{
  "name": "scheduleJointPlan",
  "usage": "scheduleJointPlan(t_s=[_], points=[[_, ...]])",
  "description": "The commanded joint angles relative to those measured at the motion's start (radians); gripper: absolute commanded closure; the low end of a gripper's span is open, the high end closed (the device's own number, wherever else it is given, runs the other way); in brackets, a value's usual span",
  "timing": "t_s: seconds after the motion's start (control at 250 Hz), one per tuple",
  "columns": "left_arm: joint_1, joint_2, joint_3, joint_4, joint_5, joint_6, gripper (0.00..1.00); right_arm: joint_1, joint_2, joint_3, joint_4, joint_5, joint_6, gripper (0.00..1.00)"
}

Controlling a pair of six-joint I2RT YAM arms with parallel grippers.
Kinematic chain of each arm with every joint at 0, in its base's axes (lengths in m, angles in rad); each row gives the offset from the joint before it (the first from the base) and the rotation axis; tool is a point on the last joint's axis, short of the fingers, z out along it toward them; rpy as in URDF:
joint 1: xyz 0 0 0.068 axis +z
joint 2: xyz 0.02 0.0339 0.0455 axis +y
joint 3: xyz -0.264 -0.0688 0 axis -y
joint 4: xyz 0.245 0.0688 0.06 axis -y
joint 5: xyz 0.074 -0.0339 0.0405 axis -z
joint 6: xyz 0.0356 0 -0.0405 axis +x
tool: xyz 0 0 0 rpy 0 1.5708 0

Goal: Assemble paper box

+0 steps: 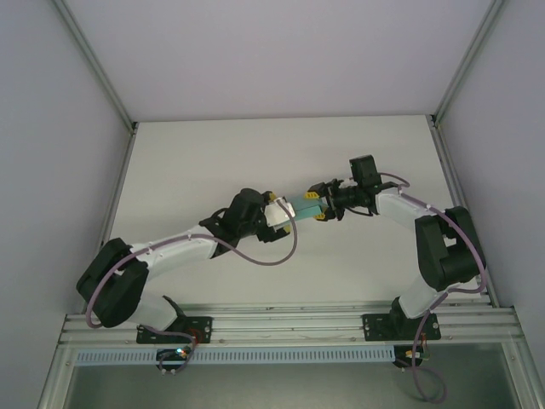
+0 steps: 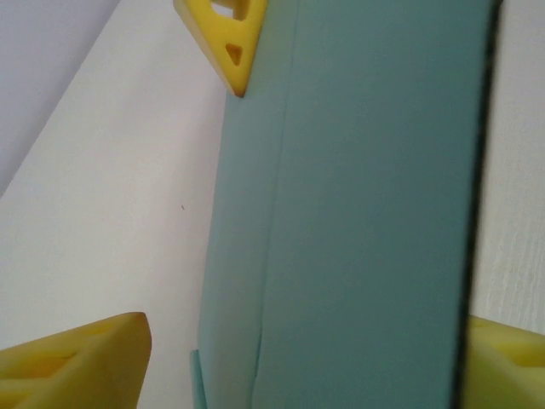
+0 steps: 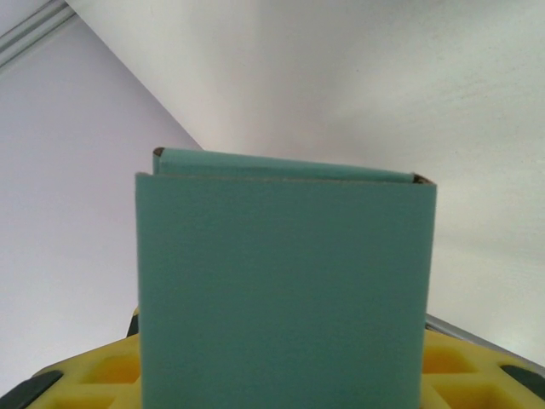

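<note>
Two robot arms meet over the middle of a white counter (image 1: 213, 162), seen from above. The left hand (image 1: 283, 211) and the right hand (image 1: 321, 206) point at each other, tip to tip. A teal-green paper box (image 1: 302, 204) bridges the short gap between them, lifted off the counter.

From the left hand's own camera, the paper box (image 2: 366, 213) is a long, flat teal panel that runs straight out ahead of the hand, with a fold line along its length. The hand's two yellow fingertips (image 2: 77, 366) sit on either side of the near end. The one on the left stands apart from the card, with bare counter showing between them. The one on the right sits against the box's dark edge. The left hand is wide around the box and not pressing it. At the far end, one yellow fingertip of the right hand (image 2: 228, 43) lies against the box's left face.

From the right hand's camera, the paper box (image 3: 281, 281) stands up directly in front of the hand as a flat, squarish teal face. A second layer of card peeks above its top edge. Its lower end sits among that hand's yellow fingers (image 3: 477, 375). The right hand is closed partway, holding the box.
</note>
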Motion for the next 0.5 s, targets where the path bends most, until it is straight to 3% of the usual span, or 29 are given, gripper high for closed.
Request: scheduleJointPlan(t_s=[0.0, 0.124, 0.276, 0.339, 0.383, 0.435, 0.455, 0.495], points=[[0.008, -0.005, 0.032, -0.004, 0.037, 0.012, 0.28, 0.005, -0.017, 0.052, -0.122, -0.073, -0.064, 0.49], [0.008, -0.015, 0.028, 0.0, 0.047, 0.015, 0.38, 0.005, -0.027, 0.052, -0.148, -0.074, -0.083, 0.46], [0.015, -0.026, 0.031, -0.019, 0.063, 0.021, 0.49, -0.007, -0.058, 0.071, -0.201, -0.041, -0.166, 0.28], [0.029, -0.026, 0.043, -0.061, 0.106, 0.019, 0.5, -0.029, -0.083, 0.097, -0.253, 0.024, -0.273, 0.23], [0.039, -0.02, 0.063, -0.111, 0.135, 0.019, 0.57, -0.054, -0.1, 0.128, -0.323, 0.09, -0.383, 0.19], [0.052, -0.014, 0.088, -0.167, 0.161, 0.017, 0.61, -0.08, -0.129, 0.166, -0.397, 0.187, -0.512, 0.09], [0.053, -0.011, 0.099, -0.187, 0.167, 0.015, 0.62, -0.089, -0.143, 0.178, -0.402, 0.228, -0.555, 0.0], [0.062, -0.006, 0.114, -0.226, 0.191, 0.019, 0.64, -0.1, -0.18, 0.194, -0.43, 0.322, -0.652, 0.01]])
